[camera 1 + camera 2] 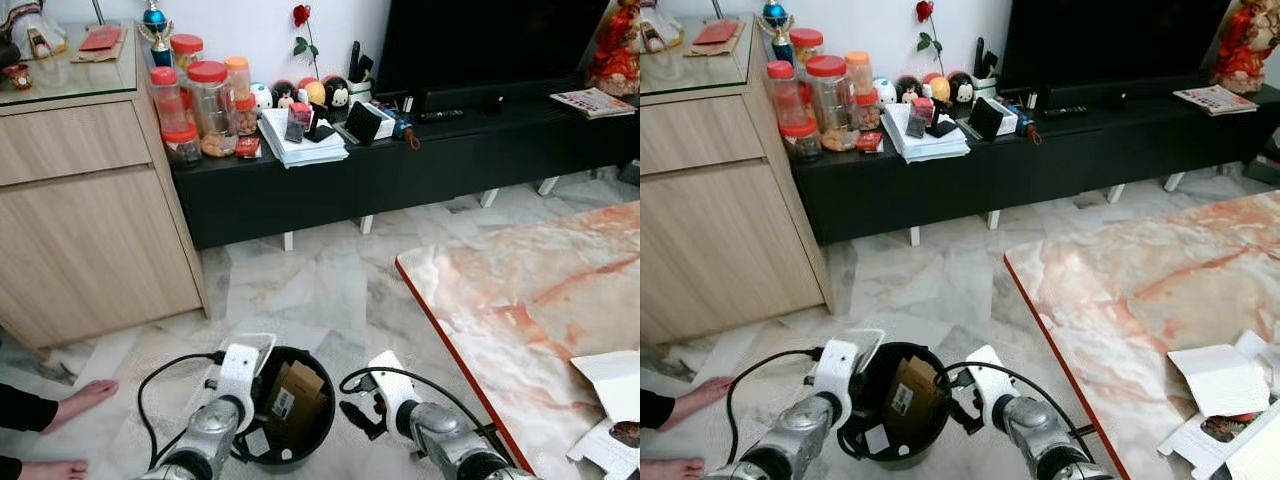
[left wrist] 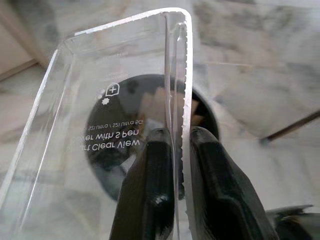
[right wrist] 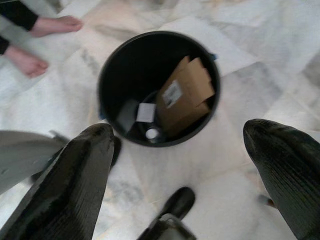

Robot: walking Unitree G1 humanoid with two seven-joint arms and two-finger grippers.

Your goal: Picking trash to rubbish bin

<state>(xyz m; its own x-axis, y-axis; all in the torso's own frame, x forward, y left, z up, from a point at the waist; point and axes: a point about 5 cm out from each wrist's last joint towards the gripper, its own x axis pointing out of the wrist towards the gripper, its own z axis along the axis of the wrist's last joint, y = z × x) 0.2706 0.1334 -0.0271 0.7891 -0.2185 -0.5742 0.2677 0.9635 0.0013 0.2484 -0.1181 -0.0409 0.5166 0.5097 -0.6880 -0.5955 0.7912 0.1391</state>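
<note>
One clear plastic box (image 2: 115,115) is pinched by its thin wall in the left hand (image 2: 181,165) just above the black rubbish bin (image 1: 255,440); it looks light, stiff and slippery, while the right hand (image 3: 185,165) waits wide open, holding nothing.

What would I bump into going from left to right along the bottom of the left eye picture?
Bare foot → left pincer holding a clear plastic pack → black bin → right pincer → marble table → white paper.
</note>
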